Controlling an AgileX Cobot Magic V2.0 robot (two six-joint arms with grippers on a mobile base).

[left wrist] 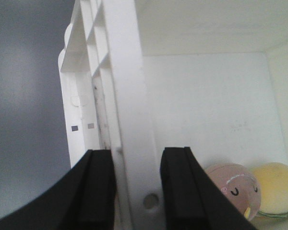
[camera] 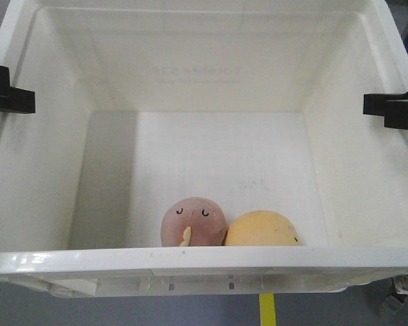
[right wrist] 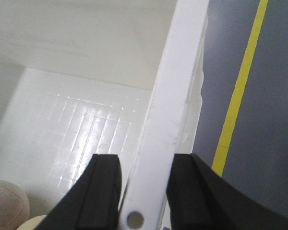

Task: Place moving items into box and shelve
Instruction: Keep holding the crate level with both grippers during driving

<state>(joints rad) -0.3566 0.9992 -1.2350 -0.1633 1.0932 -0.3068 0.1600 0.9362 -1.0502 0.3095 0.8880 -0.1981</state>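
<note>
Your left claw and right claw are each clamped on a side rim of the box, pink ball and yellow ball loose inside between them, so lift both sides level and together.

Bright, even light is washing out the box, glare is streaking its near rim, a soft grey shadow is falling along its left floor, and the wrist views are blurring close up.
</note>
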